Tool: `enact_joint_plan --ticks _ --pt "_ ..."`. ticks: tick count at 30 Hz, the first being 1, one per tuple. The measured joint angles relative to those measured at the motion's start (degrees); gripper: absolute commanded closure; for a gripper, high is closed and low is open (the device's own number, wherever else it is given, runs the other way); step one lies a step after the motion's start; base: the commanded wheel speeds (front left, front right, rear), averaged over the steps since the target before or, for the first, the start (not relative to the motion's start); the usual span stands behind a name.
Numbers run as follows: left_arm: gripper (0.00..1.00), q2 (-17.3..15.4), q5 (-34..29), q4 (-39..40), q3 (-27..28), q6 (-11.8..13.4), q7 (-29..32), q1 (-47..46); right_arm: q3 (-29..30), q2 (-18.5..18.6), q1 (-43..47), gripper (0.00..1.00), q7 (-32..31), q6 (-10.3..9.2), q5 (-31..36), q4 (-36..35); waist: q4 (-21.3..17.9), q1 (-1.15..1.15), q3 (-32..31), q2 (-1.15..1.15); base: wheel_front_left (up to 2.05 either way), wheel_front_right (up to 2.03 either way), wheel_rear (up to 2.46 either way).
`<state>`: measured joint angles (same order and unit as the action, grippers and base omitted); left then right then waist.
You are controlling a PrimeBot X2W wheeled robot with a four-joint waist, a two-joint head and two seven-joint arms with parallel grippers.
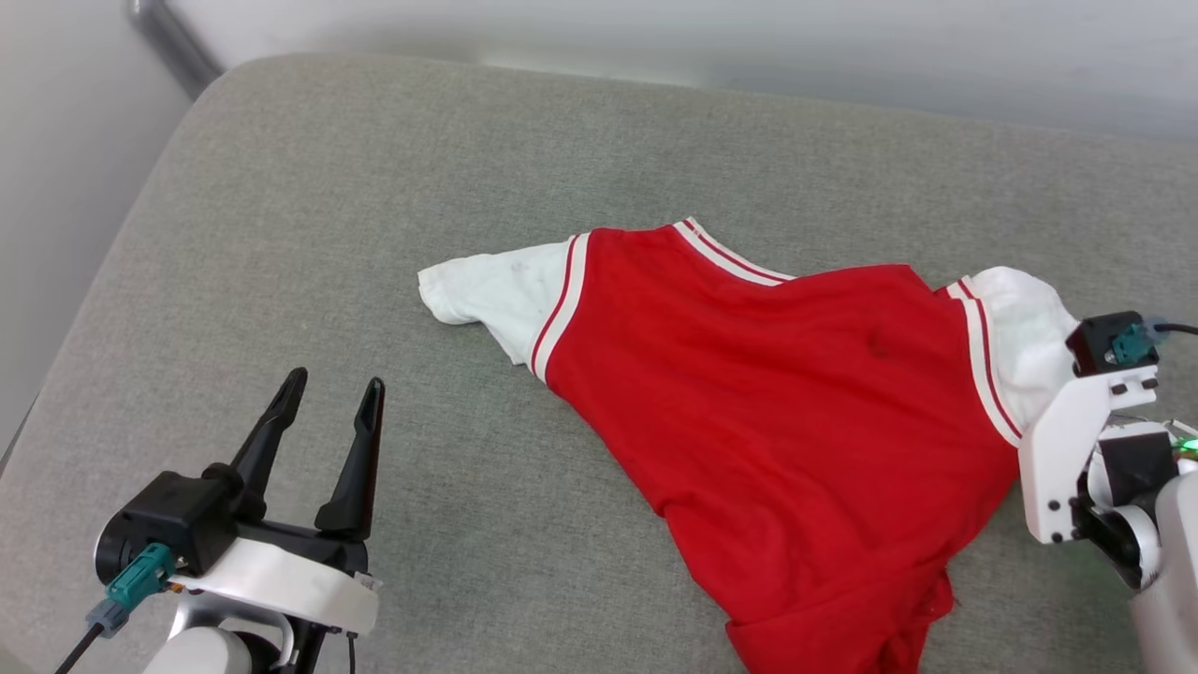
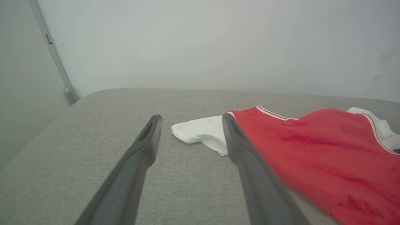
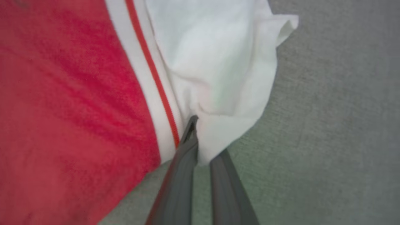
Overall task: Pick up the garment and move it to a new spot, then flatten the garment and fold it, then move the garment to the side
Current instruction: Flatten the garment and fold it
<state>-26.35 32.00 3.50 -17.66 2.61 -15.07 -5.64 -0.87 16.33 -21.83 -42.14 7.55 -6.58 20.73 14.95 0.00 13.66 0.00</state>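
The garment point(image 1: 796, 402), a red jersey with white sleeves and striped trim, lies crumpled on the grey cushion point(image 1: 393, 168), its print not showing. My right gripper point(image 3: 200, 137) is shut on the garment point(image 3: 78, 109), pinching the white sleeve point(image 3: 215, 62) beside the armhole trim. In the head view the right wrist housing point(image 1: 1086, 440) hides its fingers over that sleeve point(image 1: 1025, 337). My left gripper point(image 1: 332, 398) stands open over bare cushion at the lower left, apart from the other sleeve point(image 1: 487, 295). Between its fingers, the left wrist view shows that sleeve point(image 2: 200, 132) ahead.
A pale wall point(image 1: 749, 47) runs behind the cushion, with a grey pole point(image 1: 173, 42) at the far left corner. The cushion's left edge point(image 1: 112, 271) curves down toward the lower left. Bare cushion lies left of and behind the garment.
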Motion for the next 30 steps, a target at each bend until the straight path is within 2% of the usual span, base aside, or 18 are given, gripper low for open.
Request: enact_joint_plan --ticks 8,16,17,18,24,30 --pt "0.0 0.0 0.4 0.0 0.1 1.0 0.3 1.5 3.5 -0.4 6.6 1.0 1.5 -0.02 1.2 -5.1 -3.4 0.0 -2.6 0.0 0.0 0.0 0.0" --pt "0.0 0.0 0.6 0.8 -0.2 1.8 1.0 2.0 6.0 -4.3 15.0 1.0 -0.3 -0.03 2.5 -12.1 -6.8 0.0 -4.7 0.0 0.0 0.0 0.0" --pt "0.0 0.0 0.7 0.9 -0.3 1.8 1.1 2.0 6.1 -4.8 15.2 0.63 -0.3 -0.03 2.6 -12.4 -7.1 0.0 -4.7 0.0 0.0 0.0 0.0" --pt "0.0 0.0 0.9 0.9 -0.4 1.8 1.4 2.0 6.1 -4.8 15.3 0.0 -0.2 -0.02 3.0 -12.6 -7.4 0.0 -4.7 0.0 0.0 0.0 0.0" --pt "0.0 -0.1 1.6 1.1 -0.1 1.8 1.8 2.0 6.4 -5.5 14.5 0.0 4.1 -0.03 2.5 -14.8 -8.9 0.0 -4.7 0.0 0.0 0.0 0.0" --pt "0.0 -1.7 3.1 1.1 1.4 0.9 2.9 0.8 10.0 -7.2 12.3 0.0 13.7 -0.05 0.5 -22.2 -11.2 0.0 -4.7 0.0 0.0 0.0 0.0"
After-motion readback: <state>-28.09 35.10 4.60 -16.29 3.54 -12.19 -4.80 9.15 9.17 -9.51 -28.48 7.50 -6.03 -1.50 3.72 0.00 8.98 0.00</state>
